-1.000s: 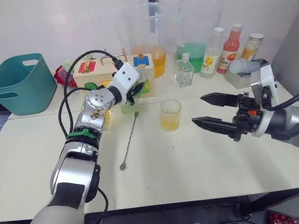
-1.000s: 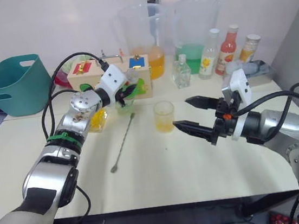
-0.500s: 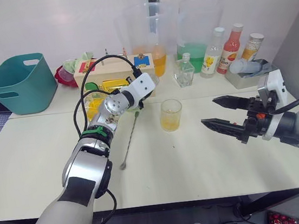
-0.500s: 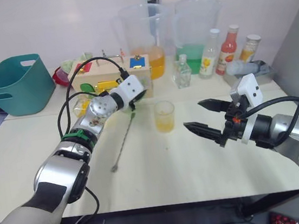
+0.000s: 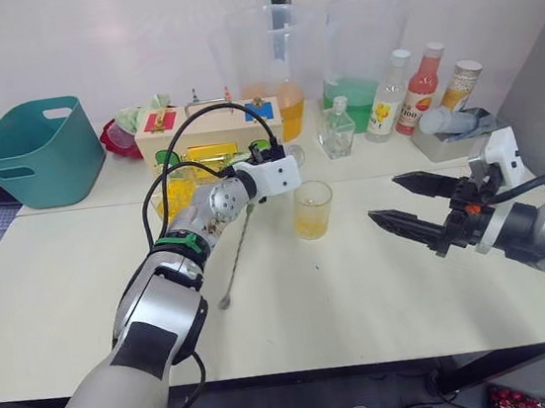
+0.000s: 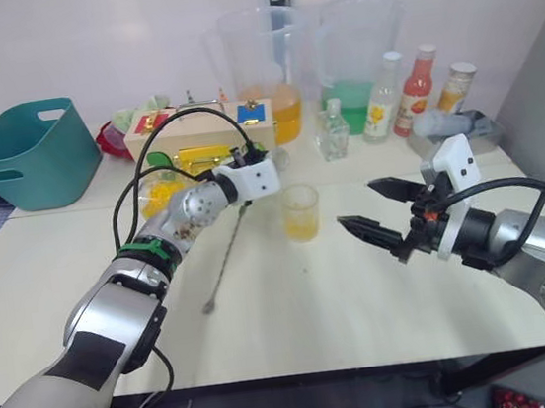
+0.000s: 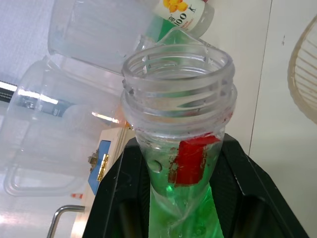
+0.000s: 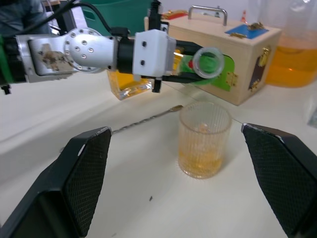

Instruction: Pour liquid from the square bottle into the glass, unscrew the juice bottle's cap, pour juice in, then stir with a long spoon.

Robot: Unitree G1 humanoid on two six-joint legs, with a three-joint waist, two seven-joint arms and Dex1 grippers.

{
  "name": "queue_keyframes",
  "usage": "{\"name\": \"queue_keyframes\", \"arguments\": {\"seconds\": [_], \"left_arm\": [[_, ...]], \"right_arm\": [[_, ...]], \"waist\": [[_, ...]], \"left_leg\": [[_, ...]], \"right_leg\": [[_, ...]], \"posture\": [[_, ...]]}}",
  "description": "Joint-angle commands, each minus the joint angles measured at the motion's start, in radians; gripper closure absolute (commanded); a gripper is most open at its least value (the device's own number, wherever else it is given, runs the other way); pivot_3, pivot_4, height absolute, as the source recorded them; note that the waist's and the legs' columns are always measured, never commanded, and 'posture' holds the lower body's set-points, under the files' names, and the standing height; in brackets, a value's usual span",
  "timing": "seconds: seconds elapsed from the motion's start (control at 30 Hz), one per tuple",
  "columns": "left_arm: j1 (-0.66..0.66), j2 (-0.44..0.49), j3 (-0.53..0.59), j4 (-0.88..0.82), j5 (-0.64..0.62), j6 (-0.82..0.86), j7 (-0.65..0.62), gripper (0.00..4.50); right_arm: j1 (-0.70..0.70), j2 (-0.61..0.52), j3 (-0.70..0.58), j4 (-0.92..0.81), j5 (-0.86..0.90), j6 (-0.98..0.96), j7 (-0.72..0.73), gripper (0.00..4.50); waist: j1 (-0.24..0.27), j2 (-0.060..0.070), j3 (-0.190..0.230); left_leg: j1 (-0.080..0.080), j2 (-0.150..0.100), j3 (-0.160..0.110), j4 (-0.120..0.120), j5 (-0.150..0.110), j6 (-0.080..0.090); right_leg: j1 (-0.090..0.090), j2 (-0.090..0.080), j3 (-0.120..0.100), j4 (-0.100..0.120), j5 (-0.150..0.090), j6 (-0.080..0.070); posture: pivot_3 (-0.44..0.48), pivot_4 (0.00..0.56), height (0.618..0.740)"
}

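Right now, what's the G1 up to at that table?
The left gripper holds the uncapped juice bottle tipped on its side, mouth toward the glass, which already holds some amber liquid. No juice is visibly flowing. The right gripper hangs open to the glass's right, empty. The long spoon lies on the table, untouched.

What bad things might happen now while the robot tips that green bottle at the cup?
The left gripper holds the open juice bottle sideways, its mouth short of the glass; juice might spill on the table. The glass already holds liquid, so it may overflow. The long spoon lies right beside the glass and could get knocked.
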Motion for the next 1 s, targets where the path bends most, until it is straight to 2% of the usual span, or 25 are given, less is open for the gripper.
{"name": "queue_keyframes", "arguments": {"seconds": [0.03, 1.0], "left_arm": [[-0.034, 0.015, -0.008, -0.02, 0.025, -0.036, 0.059, 3.24], [-0.047, 0.018, -0.099, -0.001, 0.165, -0.06, 0.17, 3.24]], "right_arm": [[0.007, -0.016, -0.009, 0.002, -0.029, 0.006, -0.028, 0.04], [0.023, 0.006, 0.0, -0.004, -0.03, 0.049, -0.064, 0.04]], "waist": [[0.0, 0.0, 0.0], [0.0, 0.0, 0.0]], "left_leg": [[0.0, 0.0, 0.0, 0.0, 0.0, 0.0], [0.0, 0.0, 0.0, 0.0, 0.0, 0.0]], "right_leg": [[0.0, 0.0, 0.0, 0.0, 0.0, 0.0], [0.0, 0.0, 0.0, 0.0, 0.0, 0.0]], "posture": [[0.0, 0.15, 0.74], [0.0, 0.15, 0.74]]}}
